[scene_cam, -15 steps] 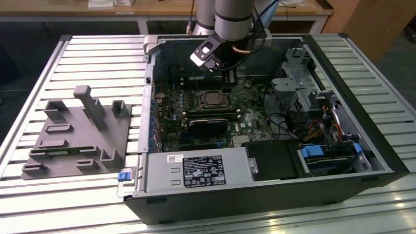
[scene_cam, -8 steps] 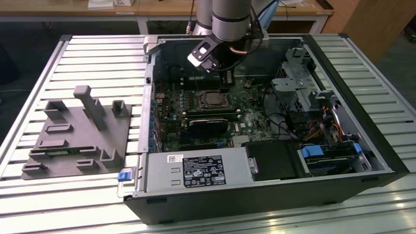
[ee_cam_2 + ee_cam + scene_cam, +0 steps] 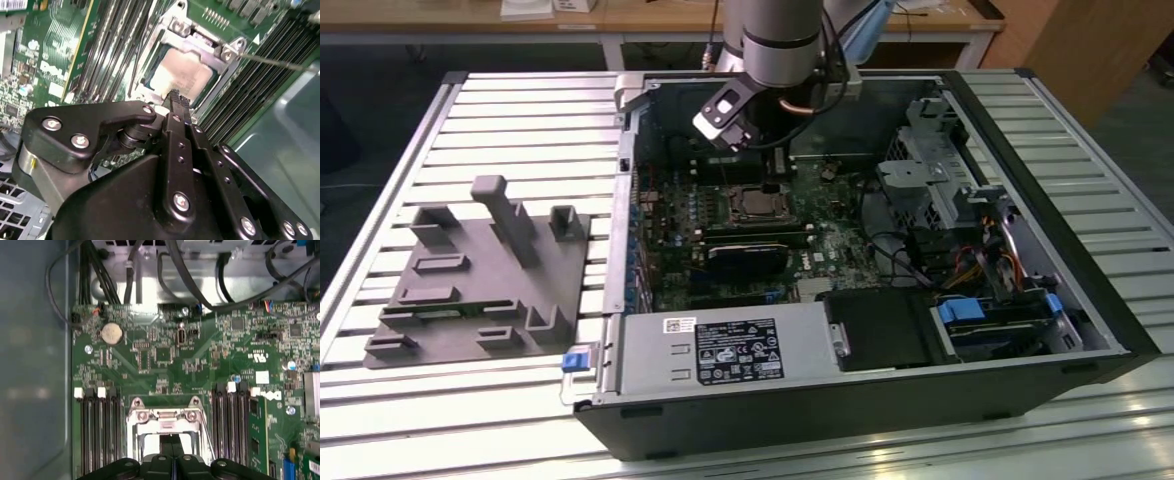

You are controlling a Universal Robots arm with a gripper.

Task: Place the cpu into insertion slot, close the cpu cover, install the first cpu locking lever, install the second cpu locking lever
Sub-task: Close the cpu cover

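Second wrist view shows closed gripper (image 3: 175, 100) over cpu cover (image 3: 198, 42), memory slots (image 3: 255, 85) flanking

cpu (image 3: 182, 75): 1 | cpu cover (image 3: 165, 416): 1 | computer case (image 3: 854, 420): 1 | grey fixture (image 3: 480, 290): 1 | coin battery (image 3: 111, 333): 1

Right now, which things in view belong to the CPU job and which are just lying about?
Job: cpu, cpu cover, locking lever, pincer.
Lying about: grey fixture block, coin battery, memory slots, cables.
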